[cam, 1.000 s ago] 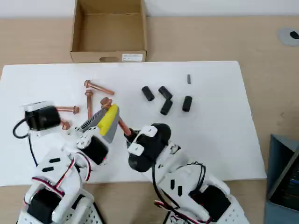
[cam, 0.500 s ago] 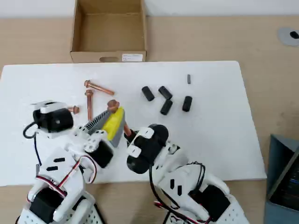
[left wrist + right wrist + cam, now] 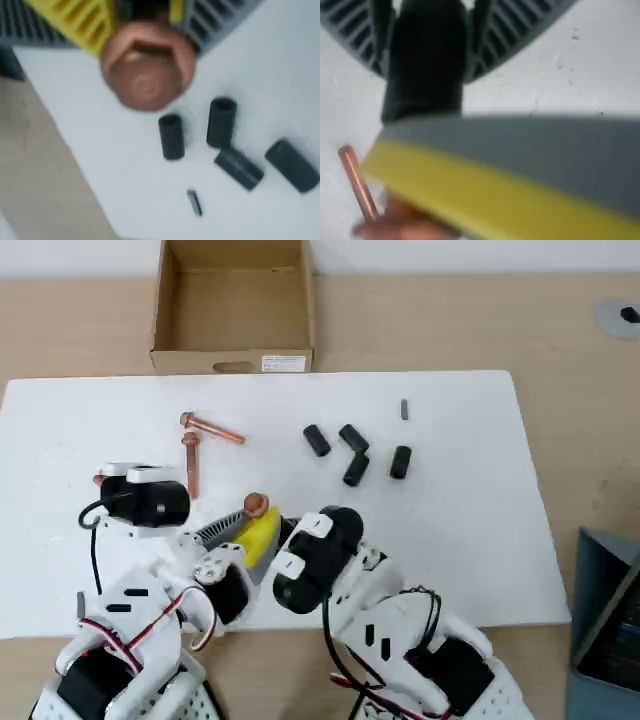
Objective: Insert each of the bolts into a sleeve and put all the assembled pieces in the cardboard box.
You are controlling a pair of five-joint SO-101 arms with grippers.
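My left gripper [image 3: 252, 523], with one yellow and one grey finger, is shut on a copper bolt [image 3: 256, 504] near the mat's front; the bolt's round head [image 3: 147, 70] faces the left wrist camera. Right beside it, my right gripper [image 3: 427, 105] is shut on a black sleeve [image 3: 425, 65], and the left gripper's yellow finger [image 3: 485, 200] crosses close in front of it. Several loose black sleeves [image 3: 356, 469] lie mid-mat. Two copper bolts [image 3: 212, 428] lie at the mat's left. The open cardboard box [image 3: 233, 360] stands beyond the mat's far edge.
A small dark pin [image 3: 404, 409] lies past the sleeves. The white mat [image 3: 470, 540] covers the wooden table. A grey bin [image 3: 605, 630] stands off the mat at the front right. A copper tip [image 3: 99, 479] peeks out beside the left arm's black motor [image 3: 148, 502].
The left arm has swung right and toward the front, carrying the bolt off the bolt cluster to the right gripper's side. The right arm has hardly moved.
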